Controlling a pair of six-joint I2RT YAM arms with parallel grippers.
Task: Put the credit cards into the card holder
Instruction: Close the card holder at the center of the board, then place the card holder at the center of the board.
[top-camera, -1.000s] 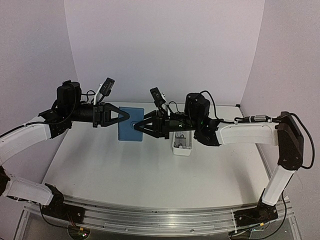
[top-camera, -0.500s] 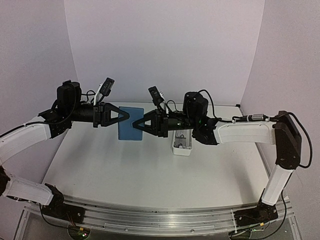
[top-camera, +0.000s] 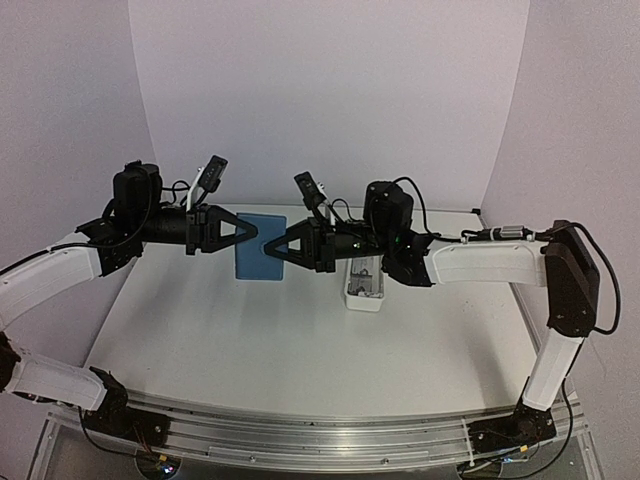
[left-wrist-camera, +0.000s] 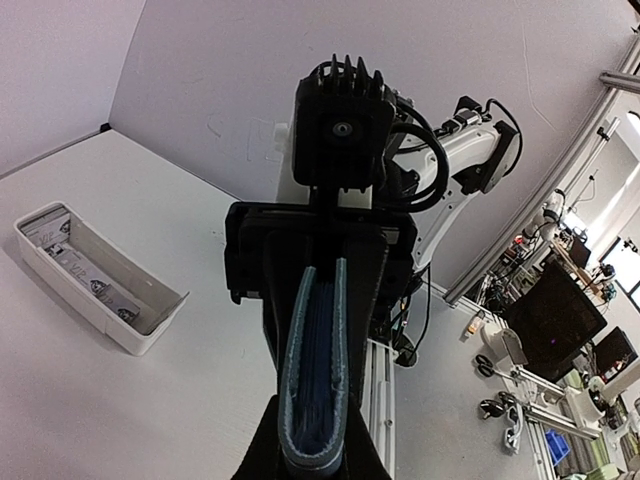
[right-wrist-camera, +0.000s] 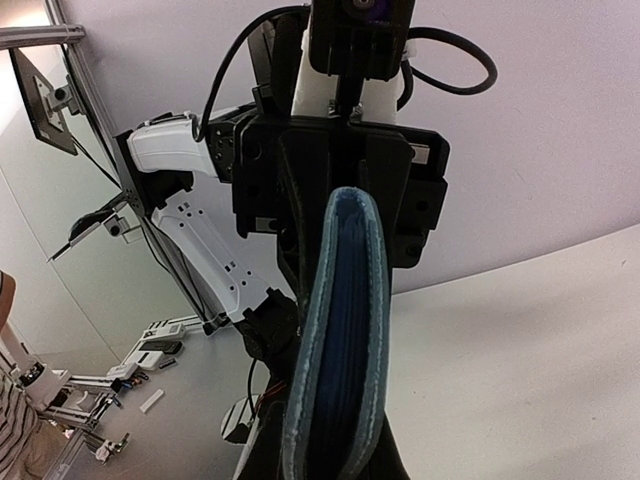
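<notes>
Now the left claw (top-camera: 255, 234) and the right claw (top-camera: 270, 252) each pinch one side of the blue card holder (top-camera: 250, 264). It hangs above the far worktop (top-camera: 250, 340), left of the white tray (top-camera: 364, 287). Let go with the left claw and pinch hard with the right so it cannot slip.

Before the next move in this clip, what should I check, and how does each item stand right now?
1. Left gripper grips the card holder: ok.
2. Right gripper grips its opposite edge: ok.
3. Holder open enough for cards: not ok, flaps nearly together.
4. Credit cards located: cannot tell; something lies in the white tray.
5. A gripper free to pick cards: not ok, both are occupied.
</notes>
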